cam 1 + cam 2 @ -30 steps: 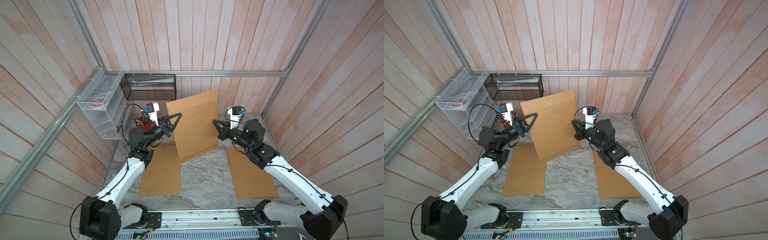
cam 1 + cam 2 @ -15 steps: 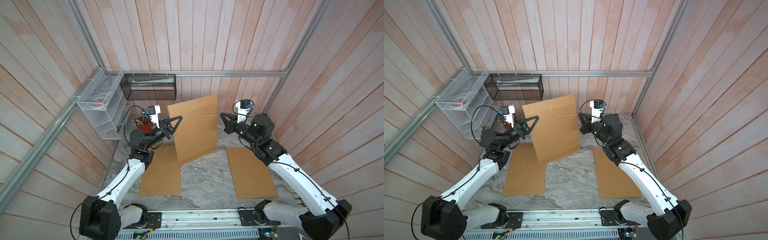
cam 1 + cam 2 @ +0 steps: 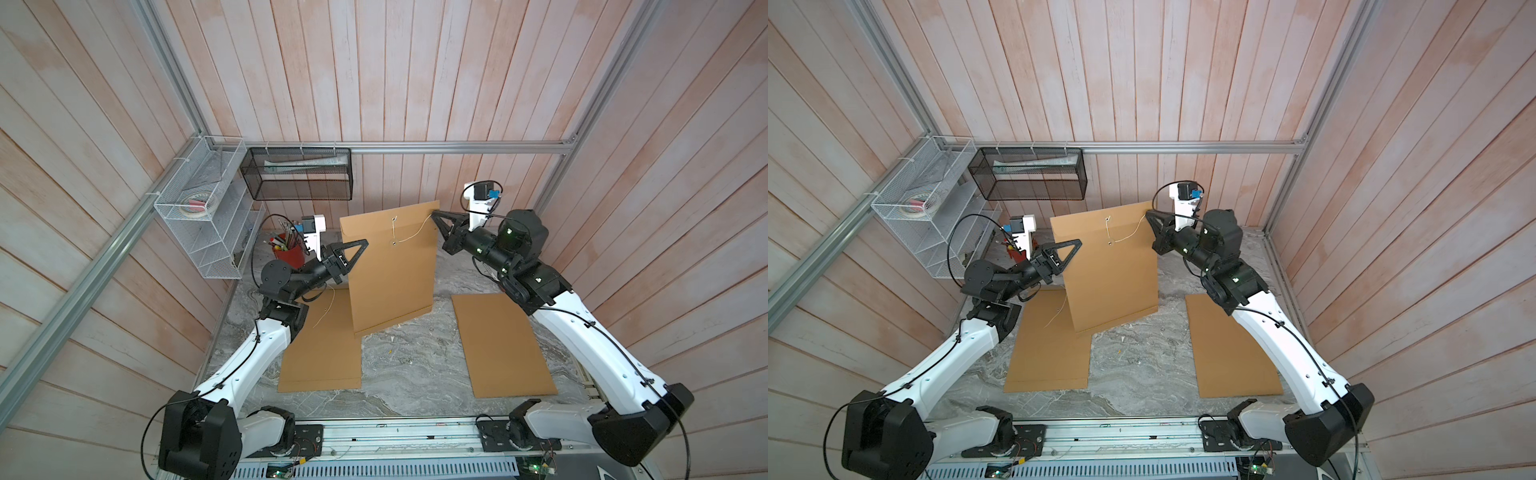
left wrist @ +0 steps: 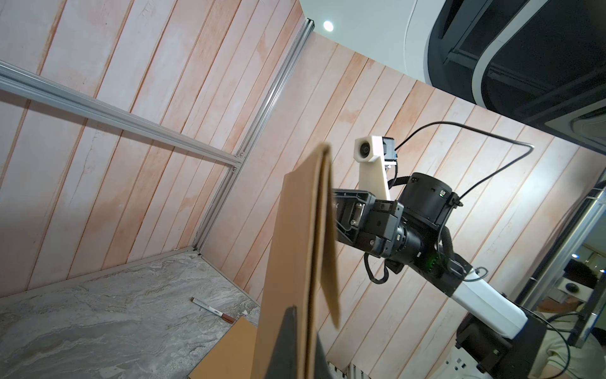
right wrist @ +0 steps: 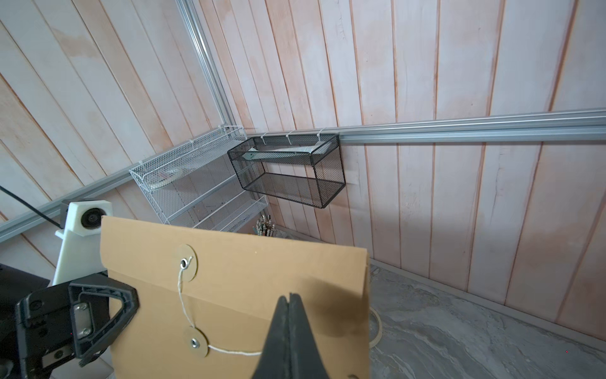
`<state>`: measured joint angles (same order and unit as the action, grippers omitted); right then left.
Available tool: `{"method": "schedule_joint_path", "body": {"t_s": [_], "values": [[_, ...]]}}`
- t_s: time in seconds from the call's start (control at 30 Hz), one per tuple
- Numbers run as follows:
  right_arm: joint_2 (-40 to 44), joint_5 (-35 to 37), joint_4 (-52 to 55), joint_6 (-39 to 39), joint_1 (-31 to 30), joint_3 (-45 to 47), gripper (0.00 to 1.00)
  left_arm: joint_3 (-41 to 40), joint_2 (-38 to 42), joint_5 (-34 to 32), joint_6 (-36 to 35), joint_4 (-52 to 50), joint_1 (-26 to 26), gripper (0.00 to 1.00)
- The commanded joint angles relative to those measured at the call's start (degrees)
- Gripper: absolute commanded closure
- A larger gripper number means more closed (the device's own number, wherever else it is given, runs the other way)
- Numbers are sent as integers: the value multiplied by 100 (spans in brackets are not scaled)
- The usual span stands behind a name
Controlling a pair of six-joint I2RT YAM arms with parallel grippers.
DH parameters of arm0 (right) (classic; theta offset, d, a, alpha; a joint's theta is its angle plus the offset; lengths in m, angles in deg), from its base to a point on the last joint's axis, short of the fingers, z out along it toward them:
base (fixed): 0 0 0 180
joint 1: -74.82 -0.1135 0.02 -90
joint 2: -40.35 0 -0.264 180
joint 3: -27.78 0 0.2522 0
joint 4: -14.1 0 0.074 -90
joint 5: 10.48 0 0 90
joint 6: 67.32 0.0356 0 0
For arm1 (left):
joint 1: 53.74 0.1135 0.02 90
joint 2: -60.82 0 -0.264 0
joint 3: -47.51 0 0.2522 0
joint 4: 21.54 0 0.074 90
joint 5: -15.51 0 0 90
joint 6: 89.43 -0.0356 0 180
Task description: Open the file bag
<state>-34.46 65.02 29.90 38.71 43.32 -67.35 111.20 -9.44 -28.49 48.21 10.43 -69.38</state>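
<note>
The file bag (image 3: 390, 270) (image 3: 1108, 274) is a brown paper envelope standing upright above the marble table. My left gripper (image 3: 365, 242) (image 3: 1079, 242) (image 4: 305, 323) is shut on its left edge. A white string (image 3: 415, 233) (image 3: 1129, 236) (image 5: 234, 351) runs from the upper button down round the lower one and out to my right gripper (image 3: 433, 213) (image 3: 1147, 213) (image 5: 290, 296). That gripper is shut on the string by the bag's top right corner. In the left wrist view the flap (image 4: 328, 262) hangs a little off the bag (image 4: 288, 246).
Two more brown envelopes (image 3: 320, 345) (image 3: 503, 345) lie flat on the table. At the back left are a white wire rack (image 3: 203, 216), a black mesh basket (image 3: 301, 174) and a red pen cup (image 3: 289, 249). A marker (image 4: 213, 308) and a tape roll (image 5: 375, 328) lie on the table.
My right gripper has moved up, from in front of the bag to its top right corner, drawing the string out. The bag stands a little straighter.
</note>
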Motion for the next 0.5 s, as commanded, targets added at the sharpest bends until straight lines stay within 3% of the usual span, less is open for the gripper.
{"method": "schedule_joint_path", "body": {"t_s": [0.0,0.47], "values": [[-218,-220,143,-144,-215,-332,100,-106,80,166,-49,12,26,100],[-1045,-290,249,-288,-910,-1245,100,-277,-5,277,156,264,14,100]]}}
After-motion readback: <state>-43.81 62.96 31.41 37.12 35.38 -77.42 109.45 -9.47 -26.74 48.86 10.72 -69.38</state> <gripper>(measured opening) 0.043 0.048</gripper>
